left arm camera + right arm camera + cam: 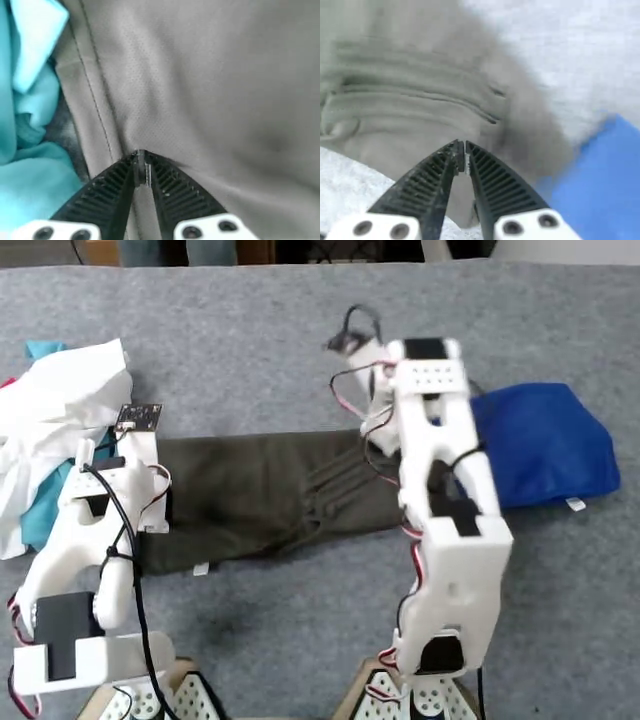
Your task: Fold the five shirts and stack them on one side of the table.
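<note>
The olive shirt (260, 495) lies as a strip across the table's (250, 320) middle. The left gripper (141, 159) is closed at one end, apparently pinching cloth, and the right gripper is closed and empty above the other. A shallow pinch could slip and undo the fold.

Grey felt cover (250, 360) all the way across the table, speckled and a little fuzzy, running from the near edge to the far one. The right wrist camera catches the same cover, pale and mottled. Past the far edge there's a thin strip of room: a brown wooden panel (98, 250) off to the left, a dark gap (330, 250) in the middle, and something white (560, 248) at the right, too little of it to name.
</note>
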Controlling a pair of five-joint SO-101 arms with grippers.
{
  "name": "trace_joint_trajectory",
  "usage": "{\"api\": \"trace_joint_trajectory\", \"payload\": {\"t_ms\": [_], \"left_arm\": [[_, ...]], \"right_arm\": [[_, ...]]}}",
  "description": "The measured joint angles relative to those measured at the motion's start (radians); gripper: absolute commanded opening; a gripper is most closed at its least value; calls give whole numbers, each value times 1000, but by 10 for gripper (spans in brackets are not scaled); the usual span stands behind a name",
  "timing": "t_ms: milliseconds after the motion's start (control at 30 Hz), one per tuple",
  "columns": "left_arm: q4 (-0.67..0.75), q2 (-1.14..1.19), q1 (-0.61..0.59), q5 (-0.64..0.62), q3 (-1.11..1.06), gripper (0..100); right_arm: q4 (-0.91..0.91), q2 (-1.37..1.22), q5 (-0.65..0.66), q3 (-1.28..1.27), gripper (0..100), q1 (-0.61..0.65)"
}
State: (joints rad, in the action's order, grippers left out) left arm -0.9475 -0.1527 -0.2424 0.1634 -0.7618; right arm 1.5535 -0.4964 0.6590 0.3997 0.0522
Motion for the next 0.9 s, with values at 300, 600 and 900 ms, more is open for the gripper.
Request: {"api": "trace_joint_trajectory", "payload": {"t_ms": [300,600,900], "left_arm": [[-276,-172,-38,0,201,192],[-298,0,-60,-126,244,221],[-295,138,-173,-87,324,218]], "right_arm": [[8,262,-106,17,15,-6],[-14,440,-106,-150,15,-6],[-201,618,-106,-443,15,-6]]}}
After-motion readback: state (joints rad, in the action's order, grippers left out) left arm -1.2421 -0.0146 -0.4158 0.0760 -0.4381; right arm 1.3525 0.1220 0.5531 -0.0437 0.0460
